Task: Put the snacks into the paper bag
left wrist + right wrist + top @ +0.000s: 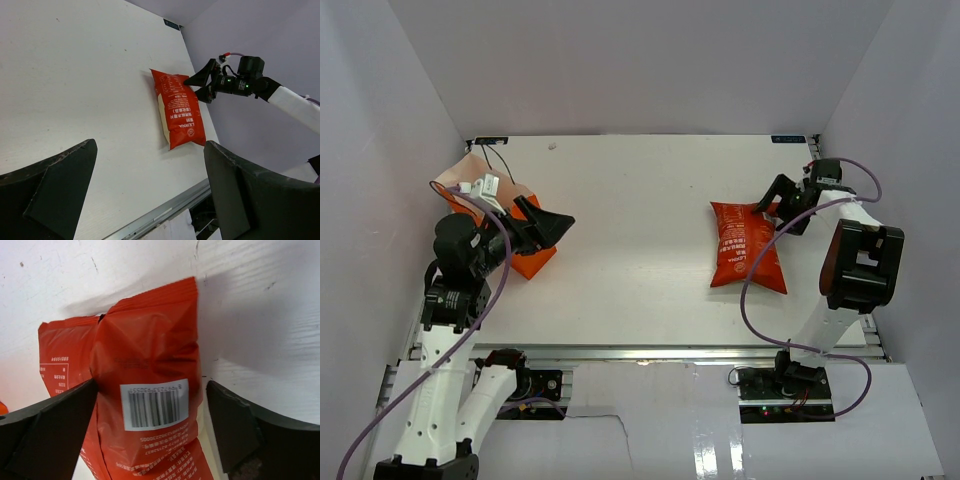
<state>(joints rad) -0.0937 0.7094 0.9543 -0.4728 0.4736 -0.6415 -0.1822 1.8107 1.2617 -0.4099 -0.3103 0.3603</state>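
Note:
The red-orange crisp bag (748, 248) lies flat on the right side of the table, and it also shows in the left wrist view (177, 110). My right gripper (782, 205) stands open astride its far end. In the right wrist view the bag's barcode end (150, 390) rises between the two fingers; the left one touches it and a gap shows at the right one. The orange paper bag (525, 262) lies at the left with its peach inside (468, 178) showing. My left gripper (545, 225) hovers open over it, and nothing sits between its fingers (50, 195).
White walls close in the table (640, 200) on the left, right and back. A metal rail (650, 352) runs along the near edge. The right arm's purple cable (750, 300) loops over the crisp bag.

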